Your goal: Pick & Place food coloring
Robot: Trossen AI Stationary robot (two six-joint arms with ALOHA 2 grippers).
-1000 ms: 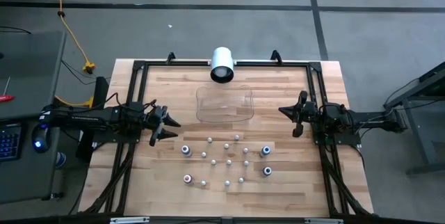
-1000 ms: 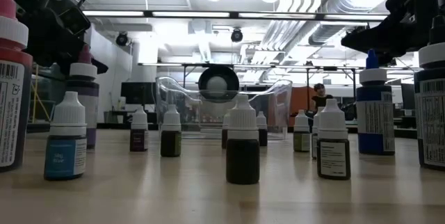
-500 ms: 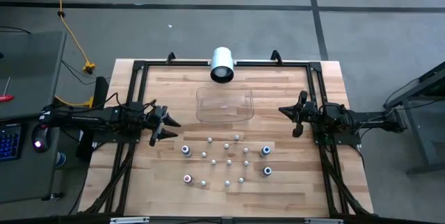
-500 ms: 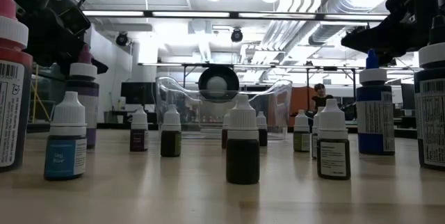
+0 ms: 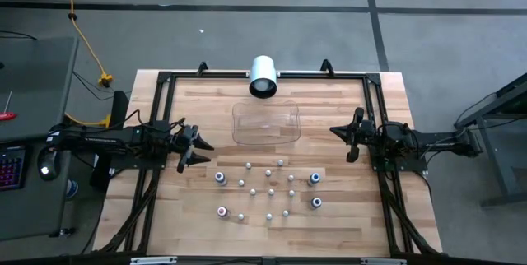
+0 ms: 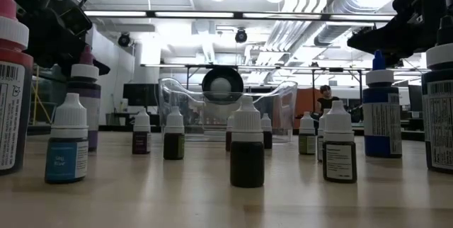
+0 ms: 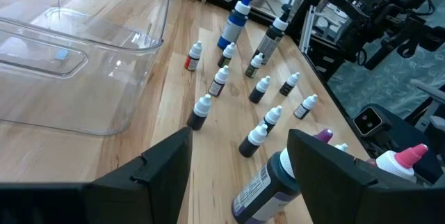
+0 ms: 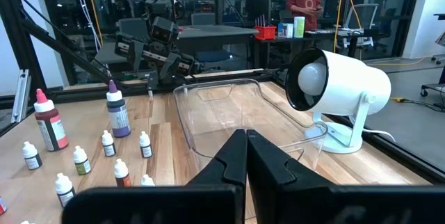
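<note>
Standing in a loose cluster on the table's near half, the food coloring bottles [image 5: 268, 191] all sit outside the clear tray [image 5: 265, 123]. Left gripper [image 5: 198, 147], jaws open, hovers beside the bottles, apparently nearest a tall one. Right gripper [image 5: 344, 139] waits closed. Risk: tight spacing; fingers could topple neighbours.

Two black jointed arms, each with a two-fingered end effector [image 5: 196, 147], seemingly matte dark plastic fingers [image 7: 158, 171]
</note>
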